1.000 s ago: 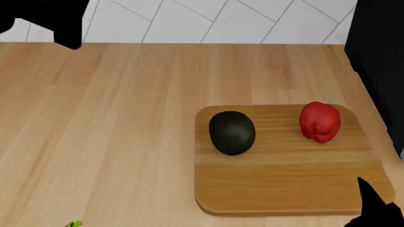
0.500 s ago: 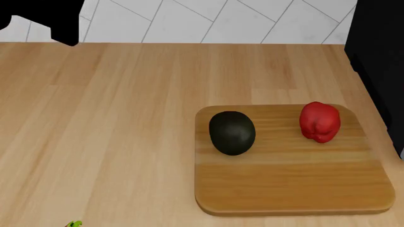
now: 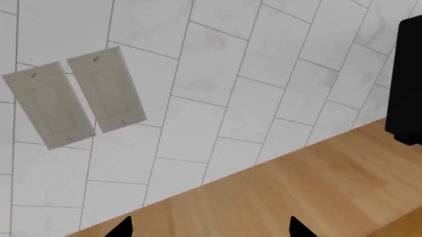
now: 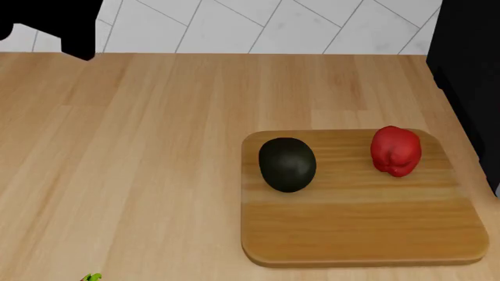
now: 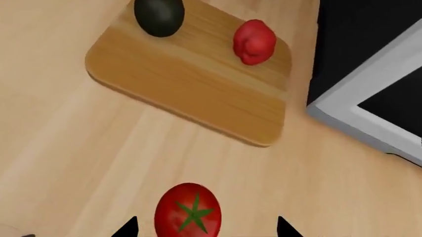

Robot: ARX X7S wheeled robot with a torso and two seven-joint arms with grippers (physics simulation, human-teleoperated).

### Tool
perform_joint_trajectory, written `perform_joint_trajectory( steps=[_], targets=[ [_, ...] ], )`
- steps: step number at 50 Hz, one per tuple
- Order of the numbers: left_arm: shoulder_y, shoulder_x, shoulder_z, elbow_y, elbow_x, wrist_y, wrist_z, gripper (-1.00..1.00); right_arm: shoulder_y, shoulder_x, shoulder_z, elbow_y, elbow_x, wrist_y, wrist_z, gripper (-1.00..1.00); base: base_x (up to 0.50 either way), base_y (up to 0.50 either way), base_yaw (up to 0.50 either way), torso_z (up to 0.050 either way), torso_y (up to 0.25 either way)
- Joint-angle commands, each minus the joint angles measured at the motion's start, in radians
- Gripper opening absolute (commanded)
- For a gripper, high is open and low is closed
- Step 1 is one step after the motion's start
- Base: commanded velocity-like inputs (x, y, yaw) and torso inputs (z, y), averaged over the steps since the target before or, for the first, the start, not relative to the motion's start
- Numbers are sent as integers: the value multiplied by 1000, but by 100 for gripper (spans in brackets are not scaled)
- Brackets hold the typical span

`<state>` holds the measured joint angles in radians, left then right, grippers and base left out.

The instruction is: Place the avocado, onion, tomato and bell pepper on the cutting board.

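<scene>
Fingers of the right gripper stand spread over the tomato, gripping nothing; the left gripper has its fingers apart too, facing the tiled wall with nothing between them. On the desk lies the board, carrying the avocado and the pepper, well apart. That looks like half done. Off the board, the tomato sits near its edge. Just the onion's edge shows in the right wrist view.
</scene>
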<state>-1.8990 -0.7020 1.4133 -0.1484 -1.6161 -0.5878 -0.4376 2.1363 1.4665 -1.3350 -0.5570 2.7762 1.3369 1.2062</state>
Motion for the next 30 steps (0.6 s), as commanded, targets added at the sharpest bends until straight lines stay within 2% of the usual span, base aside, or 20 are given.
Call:
perform_joint_trajectory(
  steps=[1, 20, 29, 30],
  targets=[
    [11, 19, -25, 4, 18, 8, 31, 100, -106, 28, 28, -62, -202, -49, -207, 100, 0, 0, 0, 0, 0],
    [12, 15, -31, 7, 20, 3, 26, 100, -224, 76, -22, -117, -452, -180, -428, 100, 0, 0, 0, 0, 0],
    [12, 16, -31, 4, 25, 0, 27, 100, -300, 93, -81, -144, -574, -267, -518, 100, 0, 0, 0, 0, 0],
    [9, 12, -31, 2, 27, -2, 28, 100, -348, 103, -128, -147, -643, -330, -557, 100, 0, 0, 0, 0, 0]
  ],
)
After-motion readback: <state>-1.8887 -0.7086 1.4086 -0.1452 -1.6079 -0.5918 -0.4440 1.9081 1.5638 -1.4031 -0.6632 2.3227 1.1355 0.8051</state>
